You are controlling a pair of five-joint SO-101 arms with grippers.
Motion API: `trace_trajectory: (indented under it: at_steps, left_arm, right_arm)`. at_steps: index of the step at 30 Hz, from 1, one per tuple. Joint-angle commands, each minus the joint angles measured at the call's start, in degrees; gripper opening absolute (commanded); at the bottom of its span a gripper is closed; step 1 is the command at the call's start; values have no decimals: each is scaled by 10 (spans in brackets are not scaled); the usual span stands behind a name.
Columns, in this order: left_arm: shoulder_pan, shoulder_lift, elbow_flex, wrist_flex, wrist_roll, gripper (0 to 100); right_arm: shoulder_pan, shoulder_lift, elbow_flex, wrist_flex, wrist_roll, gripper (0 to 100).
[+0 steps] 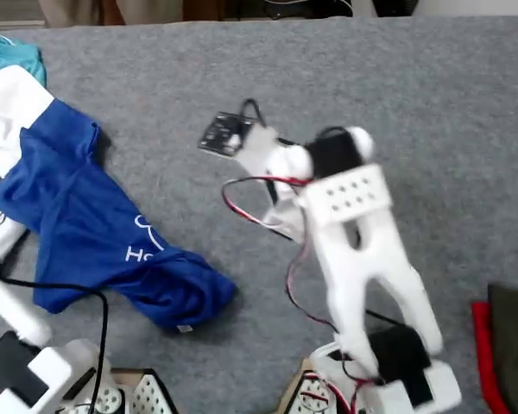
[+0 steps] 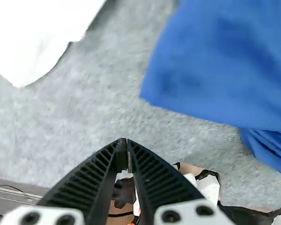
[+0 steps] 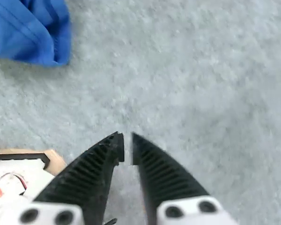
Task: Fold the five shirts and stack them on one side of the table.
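A crumpled blue shirt (image 1: 104, 233) lies at the table's left, partly over a white shirt (image 1: 4, 121), with a teal shirt (image 1: 13, 53) at the far left corner. My left gripper (image 2: 123, 143) is shut and empty, low over the grey cloth, near the blue shirt (image 2: 225, 61) and the white shirt (image 2: 33, 33) but touching neither. My right gripper (image 3: 127, 138) hangs over bare table with a narrow gap between its fingers and nothing in it. The blue shirt's edge (image 3: 28, 30) lies beyond it. The right arm (image 1: 354, 233) stands mid-table.
A red garment (image 1: 482, 354) and a dark one (image 1: 514, 336) lie at the near right edge. The left arm's base (image 1: 43, 371) and a black cable (image 1: 95, 328) sit at the near left. Red wires (image 1: 242, 207) trail from the right arm.
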Motion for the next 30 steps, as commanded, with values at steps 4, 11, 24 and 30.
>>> trace_trajectory:
  at_steps: [4, 11, 24, 30]
  left_arm:
    - [-71, -28, -1, 4, -7, 21]
    - [-127, -28, -1, -19, -8, 21]
    - [-212, -29, 30, -16, -6, 20]
    - [-213, -29, 86, -16, -4, 20]
  right_arm:
    - [-59, 117, -172, 11, -15, 190]
    - [-172, 263, -331, 10, -10, 271]
    - [-222, 597, -503, 11, -2, 32]
    - [-164, 603, -516, 13, -48, 5]
